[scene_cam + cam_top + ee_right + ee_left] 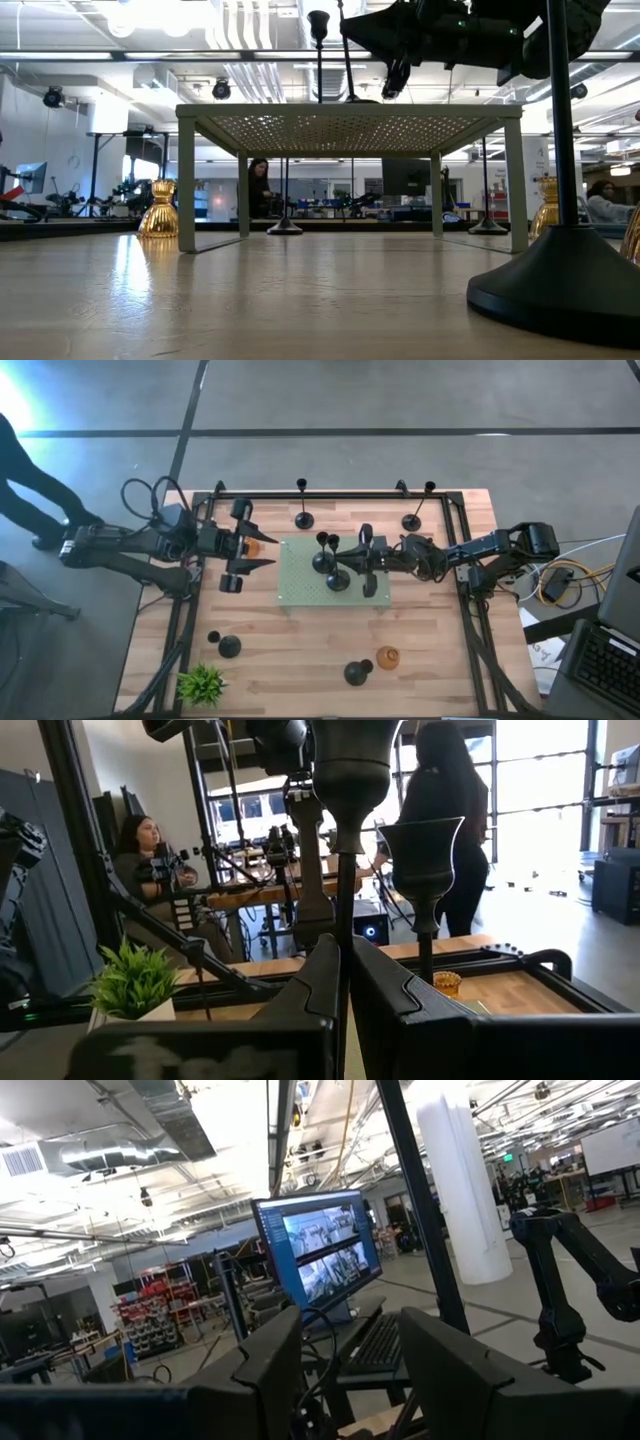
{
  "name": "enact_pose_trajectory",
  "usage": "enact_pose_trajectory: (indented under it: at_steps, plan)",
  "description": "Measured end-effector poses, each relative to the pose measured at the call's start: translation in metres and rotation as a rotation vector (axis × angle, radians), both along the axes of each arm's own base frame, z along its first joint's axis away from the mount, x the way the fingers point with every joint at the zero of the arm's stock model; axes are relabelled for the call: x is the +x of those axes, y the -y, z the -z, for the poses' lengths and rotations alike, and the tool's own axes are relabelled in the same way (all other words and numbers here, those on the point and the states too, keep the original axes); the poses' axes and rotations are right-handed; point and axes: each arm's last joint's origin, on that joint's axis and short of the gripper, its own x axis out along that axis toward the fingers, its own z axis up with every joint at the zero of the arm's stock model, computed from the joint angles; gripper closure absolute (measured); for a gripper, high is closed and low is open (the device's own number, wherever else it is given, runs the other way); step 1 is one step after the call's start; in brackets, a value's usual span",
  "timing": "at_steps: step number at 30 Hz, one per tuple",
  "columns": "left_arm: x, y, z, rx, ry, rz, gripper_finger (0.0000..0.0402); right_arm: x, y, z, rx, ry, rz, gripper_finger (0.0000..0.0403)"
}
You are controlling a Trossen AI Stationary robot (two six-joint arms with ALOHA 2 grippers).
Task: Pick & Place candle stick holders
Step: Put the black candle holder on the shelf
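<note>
My right gripper (pixel 348 567) is over the pale green mat (pixel 300 588), which is a raised perforated stand (pixel 350 128). It is shut on a black candle holder (pixel 350 780) with a thin stem. A second black holder (pixel 322 557) stands on the mat beside it and shows in the right wrist view (pixel 422 850). My left gripper (pixel 250 548) is open at the mat's left edge, above an amber holder (pixel 254 546) that stands on the table (pixel 158 210). It also shows open in its wrist view (pixel 345 1380). My right gripper pinches the black holder's thin stem (pixel 343 905) between its two fingers, below the cup. The fingers come level from the table's right side and lie across the upright stem. Whether the base (pixel 338 581) rests on the mat, I cannot tell.
Two tall black holders (pixel 303 520) (pixel 411 522) stand at the far edge. Near the front are two tall black holders (pixel 230 647) (pixel 357 673), an amber one (pixel 388 657) and a green plant (pixel 203 683). A person (pixel 445 830) stands beyond the table.
</note>
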Motion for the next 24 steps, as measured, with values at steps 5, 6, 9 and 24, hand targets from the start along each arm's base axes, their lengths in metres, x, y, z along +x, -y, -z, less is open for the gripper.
enact_pose_trajectory:
  at_steps: [5,6,9,24]
  plan:
    - [0.0007,0.0000,0.0003,0.000,-0.001,0.000,0.0227,0.0000,-0.0001,0.0003,0.011,-0.003,-0.010,0.0394]
    - [0.0007,0.0000,0.0003,0.000,-0.001,0.000,0.0227,0.0001,-0.0001,0.0002,0.011,-0.003,-0.010,0.0392]
    - [0.0007,0.0000,0.0003,0.000,-0.001,0.000,0.0227,0.0001,-0.0002,0.0002,0.014,-0.003,-0.012,0.0385]
    - [0.0006,0.0000,0.0002,0.000,-0.001,0.000,0.0227,0.0005,-0.0002,0.0032,0.049,-0.034,-0.017,0.0315]
